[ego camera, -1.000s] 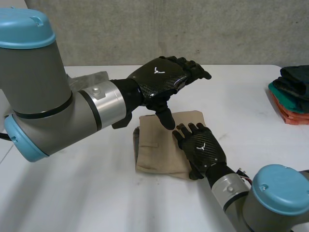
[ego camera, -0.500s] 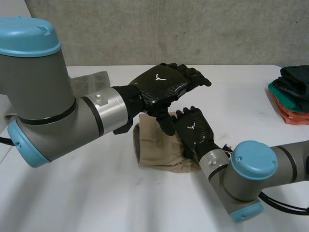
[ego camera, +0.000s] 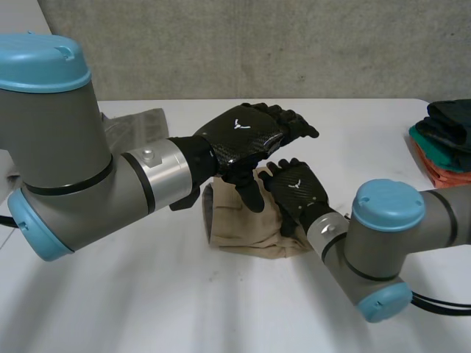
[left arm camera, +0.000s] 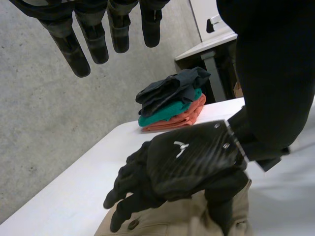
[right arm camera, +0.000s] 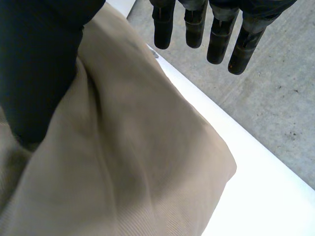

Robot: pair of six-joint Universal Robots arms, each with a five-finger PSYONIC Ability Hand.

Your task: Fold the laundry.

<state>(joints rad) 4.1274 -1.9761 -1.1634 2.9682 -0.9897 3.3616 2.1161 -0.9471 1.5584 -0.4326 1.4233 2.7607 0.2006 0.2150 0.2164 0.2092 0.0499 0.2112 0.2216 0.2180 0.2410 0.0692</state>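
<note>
On the white table (ego camera: pixel 132 294), centre field, four entries.

1. The tan garment (ego camera: pixel 237 220) is a small, thick bundle, already folded down, and lies between my two arms.
2. My right hand (ego camera: pixel 298 190) has its fingers straight and spread. It is laid over the bundle's right part with the thumb down against the cloth, and I see it pinching nothing.
3. My left hand (ego camera: pixel 246 136) hovers above the bundle, empty, with its fingers straight and relaxed and the thumb hanging down.
4. A stack of folded clothes (ego camera: pixel 444 143) sits at the table's right edge, well apart.

Step in hand, by my judgement: pushing the bundle away with my right hand, which rumples the cloth.

The next move probably calls for a grasp round the whole bundle without springing the fold. After that comes the carry towards the stack.

Not legible:
- what kind of garment it is
- whether the left thumb touches the cloth
- the bundle's edge beneath my right wrist
- a crumpled pale thing (ego camera: pixel 136 123) beyond my left arm, partly hidden
</note>
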